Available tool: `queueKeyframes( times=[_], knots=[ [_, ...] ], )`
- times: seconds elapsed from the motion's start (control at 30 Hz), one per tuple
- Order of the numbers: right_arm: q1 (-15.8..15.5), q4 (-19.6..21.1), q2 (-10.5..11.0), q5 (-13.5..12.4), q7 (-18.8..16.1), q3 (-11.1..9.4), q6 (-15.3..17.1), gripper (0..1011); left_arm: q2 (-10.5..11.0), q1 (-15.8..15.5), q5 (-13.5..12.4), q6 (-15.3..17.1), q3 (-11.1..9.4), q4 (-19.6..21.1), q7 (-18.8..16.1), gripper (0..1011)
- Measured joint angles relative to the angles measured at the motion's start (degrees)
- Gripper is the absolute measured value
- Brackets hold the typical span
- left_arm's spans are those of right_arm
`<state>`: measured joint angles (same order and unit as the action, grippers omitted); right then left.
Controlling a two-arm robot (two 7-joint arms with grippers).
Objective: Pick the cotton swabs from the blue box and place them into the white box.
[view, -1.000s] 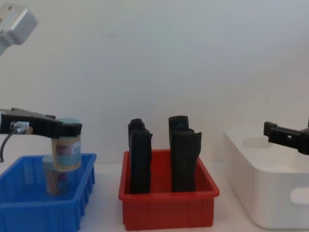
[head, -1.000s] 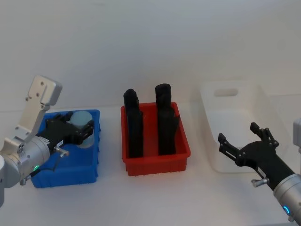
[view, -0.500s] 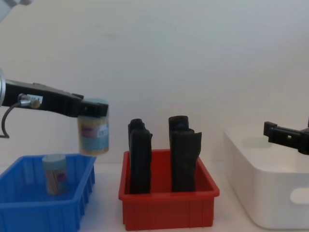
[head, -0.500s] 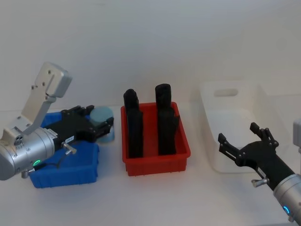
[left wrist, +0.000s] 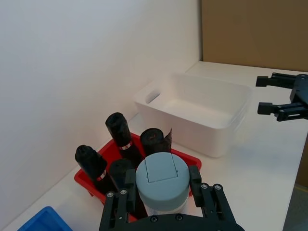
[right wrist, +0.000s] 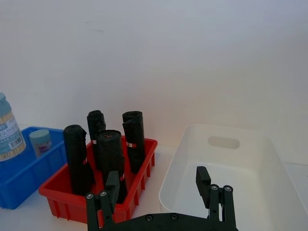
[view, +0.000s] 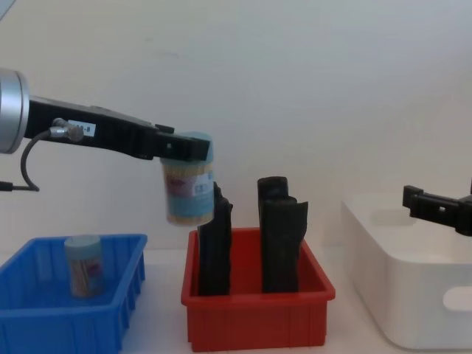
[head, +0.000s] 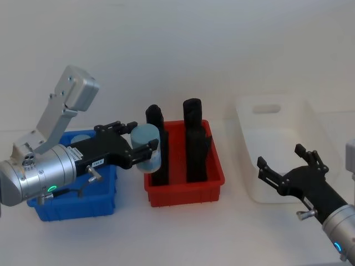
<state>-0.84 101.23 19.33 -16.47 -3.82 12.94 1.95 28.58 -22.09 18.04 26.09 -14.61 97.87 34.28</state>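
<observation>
While the left gripper (head: 143,137) is carrying one tub of cotton swabs (view: 186,195) rightward, the tub is now hanging in the air over the left edge of the red bin (view: 254,324). A second ago it was barely clear of the blue box (view: 66,321). Half a second ago it was passing that box's right wall, and it is riding higher now. The gripper's fingers are clamping the tub at its pale blue lid. The tub is standing upright with its long axis vertical, lid up and label facing the chest camera. Its base is showing below the top of the nearer black object (view: 214,243), and whether they are touching cannot be told. A second tub (view: 83,265) is standing upright inside the blue box. The right gripper (head: 279,159) is hovering where it was, jaws apart, at the near side of the white box (view: 413,295).
</observation>
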Motion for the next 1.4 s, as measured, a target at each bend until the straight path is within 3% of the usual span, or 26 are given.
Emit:
queueKeyframes(
  times=[0.23,0.53,0.93,1.4],
  knots=[
    [0.09,0.00,-0.04,0.03,-0.33,0.00,0.11,1002,-0.10,-0.32,0.22,-0.18,-0.23,0.27,1.62,665],
    [0.82,-0.20,-0.24,0.67,-3.50,0.36,0.89,1002,-0.16,-0.55,0.39,-0.29,-0.40,0.44,2.72,665],
    [3.01,-0.83,-1.41,2.77,-11.16,1.91,2.02,1002,-0.23,-0.69,0.49,-0.36,-0.51,0.55,3.47,665],
    [7.91,-4.01,-4.68,6.36,-22.17,4.76,2.76,1002,-0.24,-0.76,0.53,-0.38,-0.56,0.62,3.74,665]
  ],
)
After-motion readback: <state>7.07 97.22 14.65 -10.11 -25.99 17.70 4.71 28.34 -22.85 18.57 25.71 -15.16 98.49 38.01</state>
